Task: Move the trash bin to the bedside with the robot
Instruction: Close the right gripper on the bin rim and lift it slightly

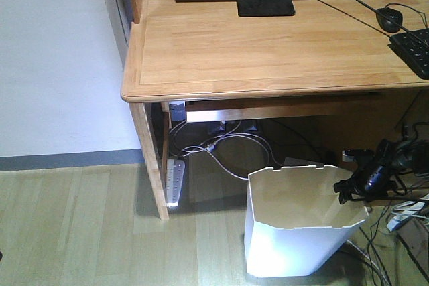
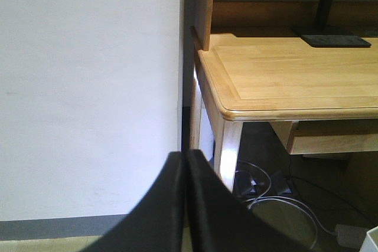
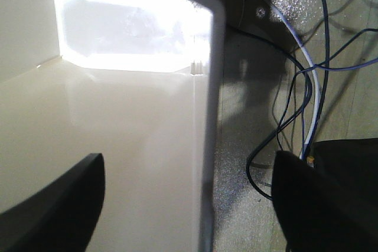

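In the right wrist view the right end effector (image 3: 189, 157) has its two dark fingers apart. One finger is over the cream inside of the trash bin (image 3: 118, 146) at lower left of the frame. The other is outside it at lower right, above loose cables (image 3: 307, 87) on the floor. The bin's thin side wall runs up the middle of the frame between them, so the jaws straddle the rim without being clamped on it. Whether either finger touches the plastic I cannot tell.

Nothing shows inside the bin, and it looks light and thin-walled. It will likely flex under a pinch and slide readily on the smooth floor, though it could tip or slip free if dragged fast. The stretch of rim between the fingers seems the sensible hold, taken deep enough to catch the wall below the lip.

In the front view the bin stands upright at lower right of the frame, on the floor (image 1: 80, 226) just in front of the wooden surface (image 1: 268, 45). The right end effector is at its right-hand rim, and the cables beside it might snag.

The left end effector (image 2: 185, 169) shows at the bottom of its own view, fingers pressed together on nothing. It faces the wall (image 2: 88, 87), well apart from the bin.

No bed shows in any view.
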`<state>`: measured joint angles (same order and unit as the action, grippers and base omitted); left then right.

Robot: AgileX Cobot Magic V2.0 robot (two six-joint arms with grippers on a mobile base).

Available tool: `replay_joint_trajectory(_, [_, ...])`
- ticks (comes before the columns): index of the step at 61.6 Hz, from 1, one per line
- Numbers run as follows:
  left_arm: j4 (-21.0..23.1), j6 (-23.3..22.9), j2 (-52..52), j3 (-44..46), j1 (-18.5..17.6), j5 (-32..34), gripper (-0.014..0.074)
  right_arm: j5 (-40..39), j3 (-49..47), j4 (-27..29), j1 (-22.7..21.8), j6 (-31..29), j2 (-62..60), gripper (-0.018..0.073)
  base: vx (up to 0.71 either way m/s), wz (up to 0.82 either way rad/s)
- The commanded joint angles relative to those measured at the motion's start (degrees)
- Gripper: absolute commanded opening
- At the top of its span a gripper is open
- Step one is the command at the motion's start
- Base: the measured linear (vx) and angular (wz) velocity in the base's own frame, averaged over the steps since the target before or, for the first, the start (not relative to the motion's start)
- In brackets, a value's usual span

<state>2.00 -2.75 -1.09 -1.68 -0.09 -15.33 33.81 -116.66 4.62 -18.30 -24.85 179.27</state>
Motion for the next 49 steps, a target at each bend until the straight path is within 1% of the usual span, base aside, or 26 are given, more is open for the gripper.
replay_joint_trajectory(1, [0.50,-0.46,-0.60,-1.60,-0.34,4.24,-0.0006,0.49,-3.35,-0.20,-0.39,-0.64,-2.37,0.0452,0.00,0.00])
replay_joint_trajectory(6, [0.50,-0.46,-0.65,-1.60,-0.34,4.24,-0.0006,0.26,-4.32,0.02,-0.34,-0.87,-1.75,0.0302,0.00,0.00])
replay_joint_trajectory(7, [0.50,-0.46,-0.65,-1.60,-0.34,4.24,-0.0006,0.19,-4.44,0.09,-0.34,-0.99,-1.64,0.0246,0.00,0.00])
replay_joint_trajectory(11, [0.50,-0.46,-0.65,-1.60,-0.34,4.24,-0.0006,0.19,-4.85,0.89,-0.34,-1.57,-1.38,0.0085,0.00,0.00])
replay_joint_trajectory(13, [0.50,-0.46,-0.65,-1.60,-0.34,4.24,-0.0006,0.12,-4.85,1.70,-0.34,-2.30,-1.38,0.0006,0.00,0.00])
replay_joint_trajectory(14, [0.50,-0.46,-0.65,-1.60,-0.34,4.24,-0.0006,0.07,-4.85,2.22,-0.34,-2.41,-1.38,-0.0018,0.00,0.00])
replay_joint_trajectory(21, [0.50,-0.46,-0.65,-1.60,-0.34,4.24,-0.0006,0.03,-4.85,7.40,-0.34,-5.52,-1.38,-0.0013,0.00,0.00])
replay_joint_trajectory(31, [0.50,-0.46,-0.65,-1.60,-0.34,4.24,-0.0006,1.85,-4.75,19.22,-0.34,-14.51,-1.38,-0.0011,0.00,0.00])
replay_joint_trajectory(36, [0.50,-0.46,-0.65,-1.60,-0.34,4.24,-0.0006,3.11,-4.57,24.35,-0.34,-17.46,-1.38,-0.0008,0.00,-0.01])
replay_joint_trajectory(42, [0.50,-0.46,-0.65,-1.60,-0.34,4.24,-0.0006,5.52,-4.57,27.11,-0.34,-19.16,-1.38,-0.0006,0.00,-0.02])
replay_joint_trajectory(49, [0.50,-0.46,-0.65,-1.60,-0.34,4.24,-0.0006,9.10,-4.57,27.63,-0.29,-19.79,-1.59,-0.0006,0.00,-0.02])
